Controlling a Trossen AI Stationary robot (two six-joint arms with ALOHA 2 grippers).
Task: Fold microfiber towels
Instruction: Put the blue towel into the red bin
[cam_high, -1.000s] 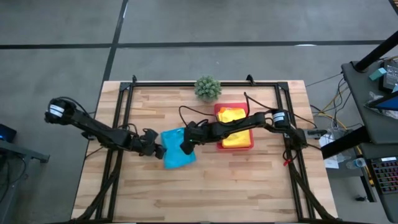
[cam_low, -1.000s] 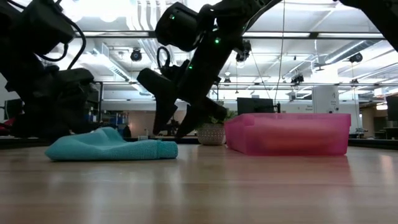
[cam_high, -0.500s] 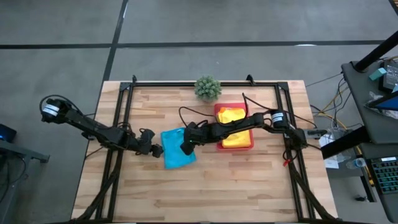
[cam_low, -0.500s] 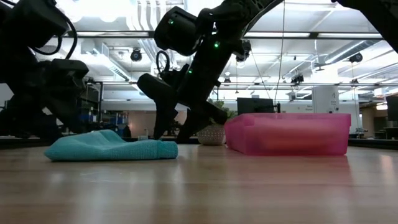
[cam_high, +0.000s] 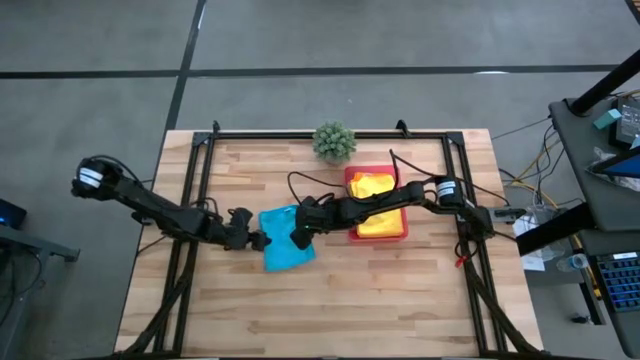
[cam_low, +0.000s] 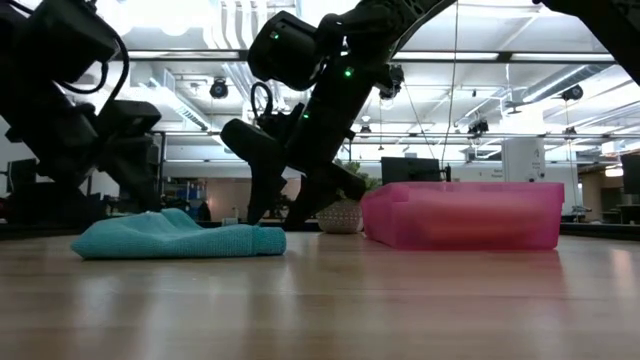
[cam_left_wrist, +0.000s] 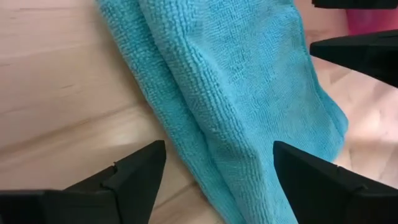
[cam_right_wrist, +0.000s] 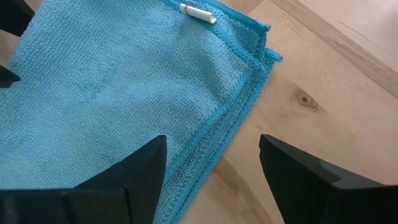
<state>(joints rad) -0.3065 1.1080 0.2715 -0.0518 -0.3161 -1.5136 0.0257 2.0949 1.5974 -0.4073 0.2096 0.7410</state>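
A turquoise towel lies folded flat at the middle of the wooden table, with several layers showing along its hemmed edge. My left gripper stands open at the towel's left edge, one finger over the wood and one over the cloth. My right gripper is open over the towel's right edge, slanting down, one finger over the cloth and one over bare wood. In the low view both grippers sit just above the towel.
A pink tray holding yellow cloth stands right of the towel, under my right arm; it also shows in the low view. A small potted plant sits at the far edge. Black frame rails run along the table's sides.
My left gripper has opened wider while staying at the towel's left edge. The towel lies as before.
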